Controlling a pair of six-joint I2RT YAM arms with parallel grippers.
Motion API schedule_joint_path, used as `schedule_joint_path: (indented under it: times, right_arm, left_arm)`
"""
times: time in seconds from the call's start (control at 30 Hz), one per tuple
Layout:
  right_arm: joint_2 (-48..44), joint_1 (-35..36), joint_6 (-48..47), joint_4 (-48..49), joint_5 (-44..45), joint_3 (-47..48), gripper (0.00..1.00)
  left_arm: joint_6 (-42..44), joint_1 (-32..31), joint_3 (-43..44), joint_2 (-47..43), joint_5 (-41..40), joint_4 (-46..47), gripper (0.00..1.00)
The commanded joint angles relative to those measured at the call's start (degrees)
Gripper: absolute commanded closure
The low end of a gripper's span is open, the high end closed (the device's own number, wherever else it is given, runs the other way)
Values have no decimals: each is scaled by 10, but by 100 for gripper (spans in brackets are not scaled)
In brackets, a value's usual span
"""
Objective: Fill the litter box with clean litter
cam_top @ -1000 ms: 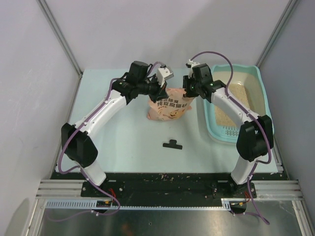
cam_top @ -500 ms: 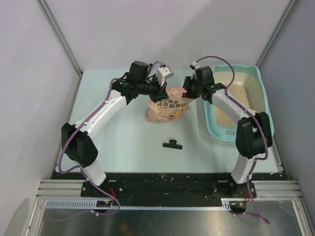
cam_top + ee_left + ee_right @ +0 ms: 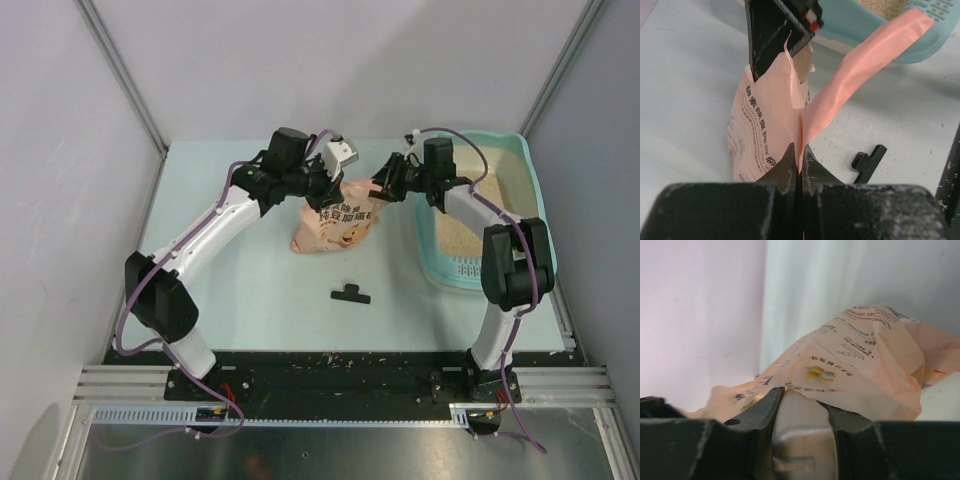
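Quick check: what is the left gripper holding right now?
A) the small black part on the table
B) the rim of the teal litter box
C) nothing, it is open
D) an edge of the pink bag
D: in the left wrist view the left gripper has its jaws pinched shut on a fold of the pink bag.

Matt, creased bag [image 3: 335, 222] (printed film); smooth plastic litter box [image 3: 466, 270].

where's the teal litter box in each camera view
Top external: litter box on the right side, just right of the peach bag.
Left wrist: top right corner, behind the bag.
Right wrist: not in view; the bag is across the middle.
Shared landmark: the peach bag, seen in all three.
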Motion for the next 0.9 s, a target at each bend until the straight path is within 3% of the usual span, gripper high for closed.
schedule_joint_path:
  times: [0.0,0.27,0.6,0.87]
  right_arm:
    - [13,-40,116,101,-111,1,100]
    - [6,-100,165,129,-166,-20,100]
    - [-39,-147,116,58,-201,-44,100]
    - [-64,-162,166,118,-180,-57,100]
  left_arm:
    - [39,-19,2,-49,-15,46,99]
    - [99,-20,5,-67,-54,34,99]
    - [138,-19,31,-56,-34,35,100]
    - [242,-19,62,-33,-37,34,100]
